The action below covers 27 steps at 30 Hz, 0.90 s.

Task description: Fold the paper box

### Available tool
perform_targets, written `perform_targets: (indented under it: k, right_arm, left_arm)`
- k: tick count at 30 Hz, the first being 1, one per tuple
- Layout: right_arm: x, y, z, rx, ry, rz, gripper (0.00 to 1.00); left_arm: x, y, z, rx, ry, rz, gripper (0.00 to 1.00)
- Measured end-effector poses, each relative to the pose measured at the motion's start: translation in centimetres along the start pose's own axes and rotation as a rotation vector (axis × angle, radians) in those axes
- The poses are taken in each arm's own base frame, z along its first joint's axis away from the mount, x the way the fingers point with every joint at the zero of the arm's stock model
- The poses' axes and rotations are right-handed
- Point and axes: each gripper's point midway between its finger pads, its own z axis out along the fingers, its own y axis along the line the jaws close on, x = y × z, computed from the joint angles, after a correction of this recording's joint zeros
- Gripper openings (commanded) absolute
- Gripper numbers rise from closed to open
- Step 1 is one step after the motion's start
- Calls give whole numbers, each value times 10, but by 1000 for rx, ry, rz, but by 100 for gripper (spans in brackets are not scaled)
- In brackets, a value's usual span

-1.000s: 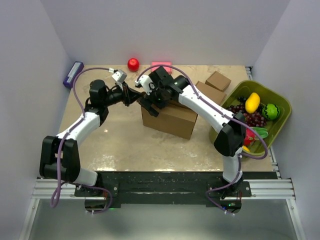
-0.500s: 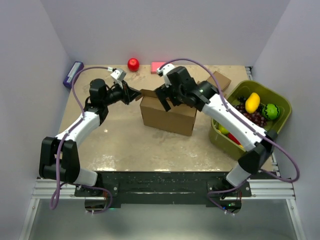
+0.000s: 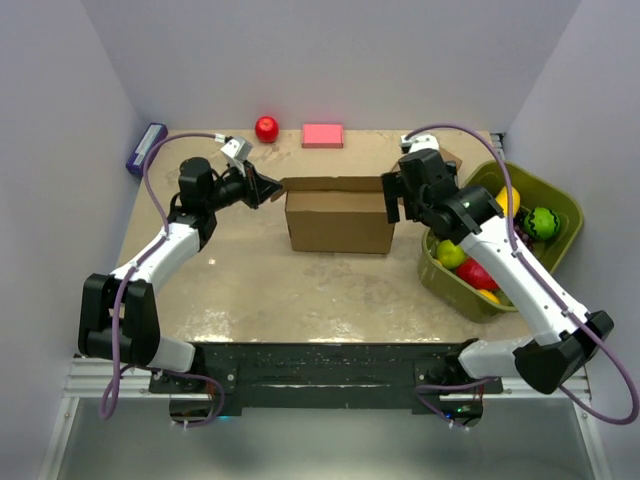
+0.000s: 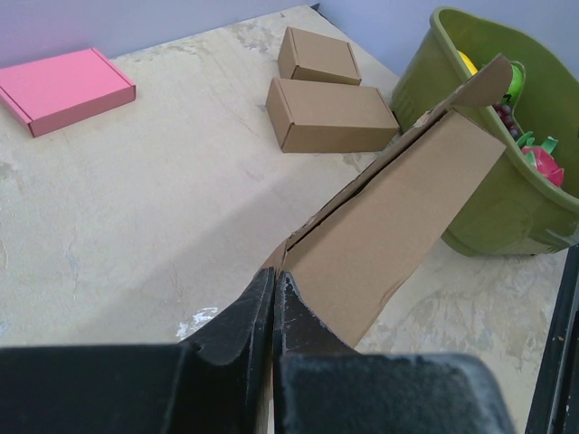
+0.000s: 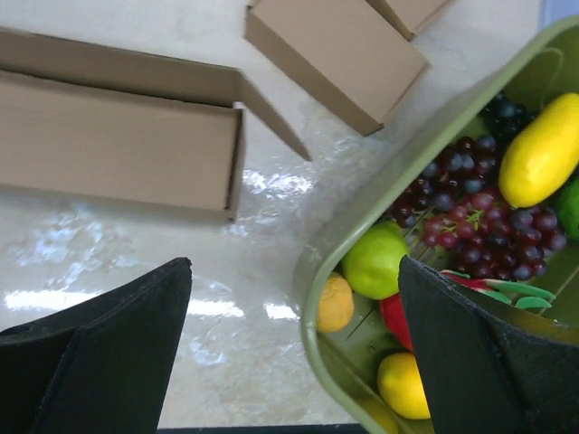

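The paper box stands as a brown open-topped shell mid-table, with a flap up along its far side. My left gripper is shut on the box's left end. In the left wrist view its fingertips pinch the cardboard edge, and the panel runs away from them. My right gripper hovers open just off the box's right end, touching nothing. From the right wrist, the box lies upper left, with the wide-apart fingers framing bare table and the basket.
A green basket of toy fruit sits at the right, its rim between my right fingers. Two small closed brown boxes lie behind the paper box. A pink box, red ball and purple item line the back.
My right arm swung from the box's top out past its right end, its jaws staying wide open. The box turned square to the table edge. My left gripper kept its pinch.
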Motion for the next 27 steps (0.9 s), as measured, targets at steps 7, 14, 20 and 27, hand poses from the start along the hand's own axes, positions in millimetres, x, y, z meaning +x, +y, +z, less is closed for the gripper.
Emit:
perform_targets:
  k: [7, 14, 20, 27]
  right_arm:
    - [-17, -23, 32, 12, -80, 52, 96]
    - [-42, -19, 57, -75, -151, 43, 76]
    - [-31, -6, 68, -127, -100, 22, 74]
    - [-19, -9, 49, -144, -66, 50, 85]
  left_arm:
    - [0, -1, 0, 4, 1, 1, 0]
    - [-1, -2, 0, 8, 4, -2, 0]
    - [-2, -1, 0, 3, 5, -3, 0]
    - [-2, 0, 0, -4, 8, -11, 0]
